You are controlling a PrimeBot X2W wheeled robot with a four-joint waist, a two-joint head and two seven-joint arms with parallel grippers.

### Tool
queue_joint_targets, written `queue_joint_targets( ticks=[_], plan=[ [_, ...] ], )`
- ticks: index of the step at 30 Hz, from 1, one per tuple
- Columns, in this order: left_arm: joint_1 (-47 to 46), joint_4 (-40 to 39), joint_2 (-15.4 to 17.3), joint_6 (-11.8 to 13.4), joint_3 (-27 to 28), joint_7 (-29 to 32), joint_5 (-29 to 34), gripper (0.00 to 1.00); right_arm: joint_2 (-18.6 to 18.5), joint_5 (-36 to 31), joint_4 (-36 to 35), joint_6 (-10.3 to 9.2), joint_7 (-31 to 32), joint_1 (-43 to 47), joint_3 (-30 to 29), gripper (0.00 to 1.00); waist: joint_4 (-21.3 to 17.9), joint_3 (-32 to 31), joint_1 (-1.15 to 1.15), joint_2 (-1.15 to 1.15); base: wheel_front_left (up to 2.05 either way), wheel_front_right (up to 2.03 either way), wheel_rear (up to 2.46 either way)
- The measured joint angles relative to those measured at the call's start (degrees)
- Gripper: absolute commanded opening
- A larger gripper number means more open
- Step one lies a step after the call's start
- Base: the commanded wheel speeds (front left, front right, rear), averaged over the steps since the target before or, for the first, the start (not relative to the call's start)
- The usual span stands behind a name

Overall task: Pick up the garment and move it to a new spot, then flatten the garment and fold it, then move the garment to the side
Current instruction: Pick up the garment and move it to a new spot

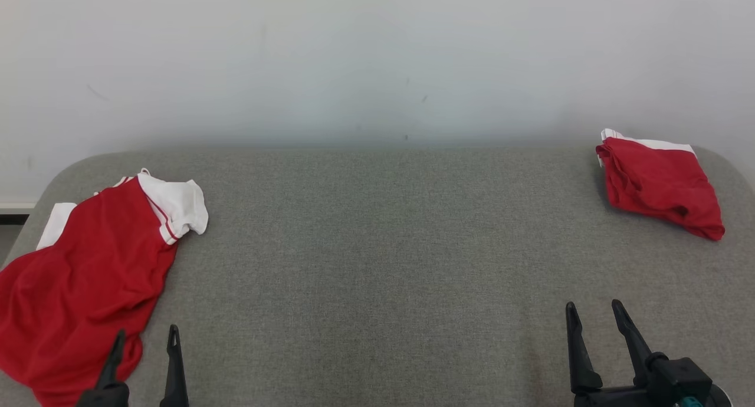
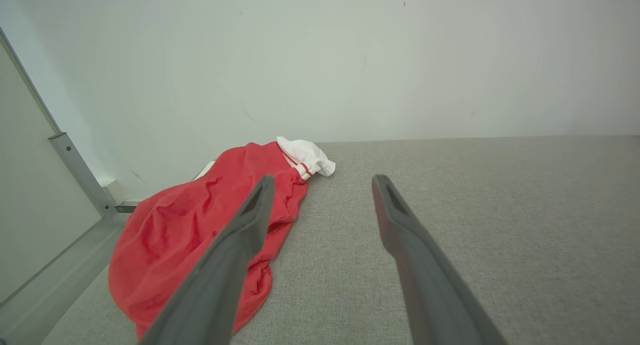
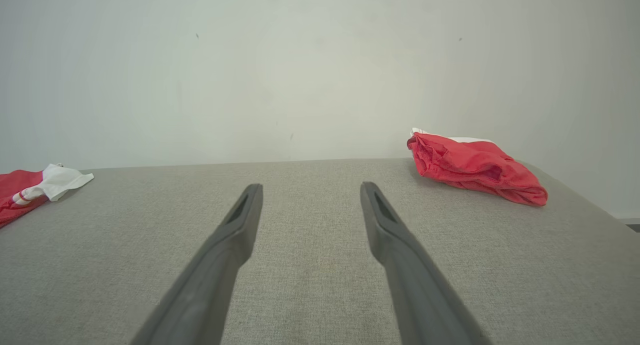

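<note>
Two red garments are lying on the grey fabric-covered desk (image 1: 377, 248) I am working over. A crumpled red shirt with white sleeves and collar (image 1: 88, 265) is sprawling across the near left corner, and a folded red-and-white bundle (image 1: 657, 186) is sitting at the far right corner, well apart from it. I am judging the loose shirt to be the piece in hand, with its pick-up not yet begun. To do that well, I am planning to lower the left tool (image 1: 147, 331) onto a raised ridge of cloth near the hem, pinch only a layer or two, and lift until the trailing cloth clears the desk before carrying it toward the bare middle. Bringing the right tool (image 1: 593, 304) across to the shoulder should help the shirt hang flat. Both tools are standing moderately spread and gripping nothing. One finger of the left tool is crossing in front of the shirt's hem, though I cannot tell whether it is touching. The right one is hovering over bare desk, well short of the bundle.
</note>
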Motion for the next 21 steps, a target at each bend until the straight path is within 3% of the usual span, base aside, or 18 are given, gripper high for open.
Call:
queue_joint_targets(
  ticks=[21],
  plan=[
    [0.3, -1.4, 0.6, 0.5, -0.8, 2.2, -1.6, 1.0, 0.1, 0.3, -2.3, 0.0, 2.4, 1.4, -1.0, 1.0, 1.6, 0.1, 0.0, 0.0, 0.0, 0.0, 0.0]
  ],
)
